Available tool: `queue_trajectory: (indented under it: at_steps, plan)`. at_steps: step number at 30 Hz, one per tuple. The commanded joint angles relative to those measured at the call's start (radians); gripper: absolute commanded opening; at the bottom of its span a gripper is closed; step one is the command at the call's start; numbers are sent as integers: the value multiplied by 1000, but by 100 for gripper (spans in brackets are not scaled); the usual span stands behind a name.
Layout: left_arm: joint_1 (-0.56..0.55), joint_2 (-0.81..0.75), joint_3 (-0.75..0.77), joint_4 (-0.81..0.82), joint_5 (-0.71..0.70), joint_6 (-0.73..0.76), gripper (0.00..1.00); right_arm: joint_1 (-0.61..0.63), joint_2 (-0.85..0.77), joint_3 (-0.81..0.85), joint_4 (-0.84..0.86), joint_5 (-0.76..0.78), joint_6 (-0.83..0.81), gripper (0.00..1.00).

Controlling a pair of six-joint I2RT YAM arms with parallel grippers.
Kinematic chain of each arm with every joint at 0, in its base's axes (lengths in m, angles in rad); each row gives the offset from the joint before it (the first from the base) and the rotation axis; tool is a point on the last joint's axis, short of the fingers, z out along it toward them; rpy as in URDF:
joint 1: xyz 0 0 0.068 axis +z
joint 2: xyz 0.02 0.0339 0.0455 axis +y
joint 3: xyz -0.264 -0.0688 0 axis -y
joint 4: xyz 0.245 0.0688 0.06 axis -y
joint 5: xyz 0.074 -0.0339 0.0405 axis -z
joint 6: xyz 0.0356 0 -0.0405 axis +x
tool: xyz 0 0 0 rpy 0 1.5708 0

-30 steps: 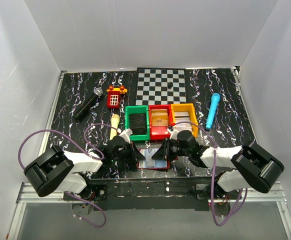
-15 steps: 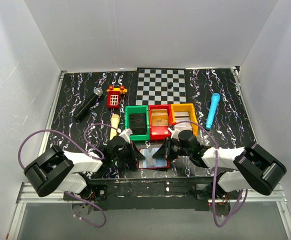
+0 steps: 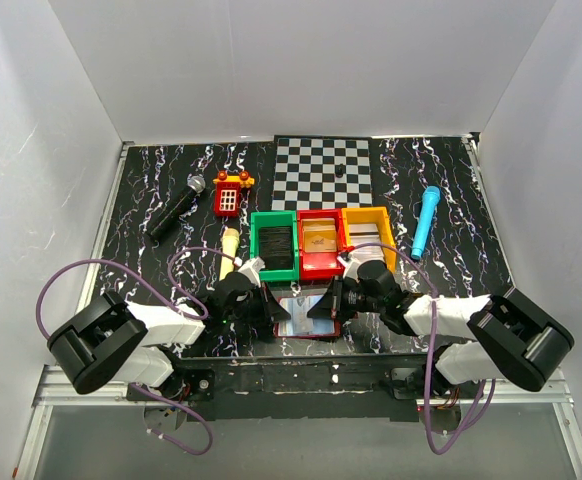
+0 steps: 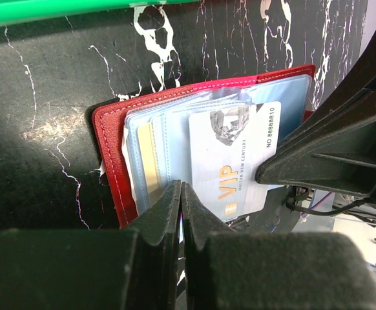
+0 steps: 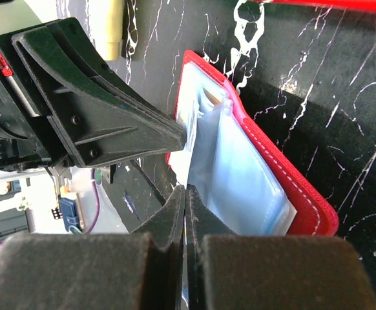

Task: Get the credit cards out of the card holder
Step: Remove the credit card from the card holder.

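The card holder (image 3: 306, 318) lies open at the near edge of the surface (image 3: 451, 270). Its pale VIP card (image 4: 230, 161), judged light, stiff and slick, protrudes from soft sleeves (image 4: 285, 97): grip the exposed edge. The left claw (image 4: 181, 188) is pressed together on the sleeves. The right claw (image 5: 185, 191) is pressed together at that card, hold unconfirmed. Plastic bins (image 3: 317, 268) stand close behind.

We note: card holder (image 4: 107, 148) dark red, pale stitching; sleeves (image 4: 285, 103) pale blue. At the left tool (image 4: 180, 187), grey card (image 4: 233, 161) with gold "VIP" lettering, and tan card (image 4: 148, 168). Bench (image 4: 39, 84) black, white-veined. Left tool and right tool (image 5: 185, 190) black. Beyond them: green bin (image 3: 254, 245), red bin (image 3: 321, 214), yellow bin (image 3: 390, 240).
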Motion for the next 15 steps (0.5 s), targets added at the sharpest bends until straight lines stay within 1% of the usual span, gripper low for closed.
queue_trajectory:
  at_steps: [1, 10, 15]
  plan:
    - [-4, 13, -34, -148, -80, 32, 0, -7, -43, 18, 21, -28, -17, 1]
    - [-4, 2, -41, -152, -87, 29, 0, -22, -79, 21, -51, -28, -31, 1]
    - [-4, -26, -45, -171, -103, 23, 0, -34, -138, 19, -145, -6, -46, 1]
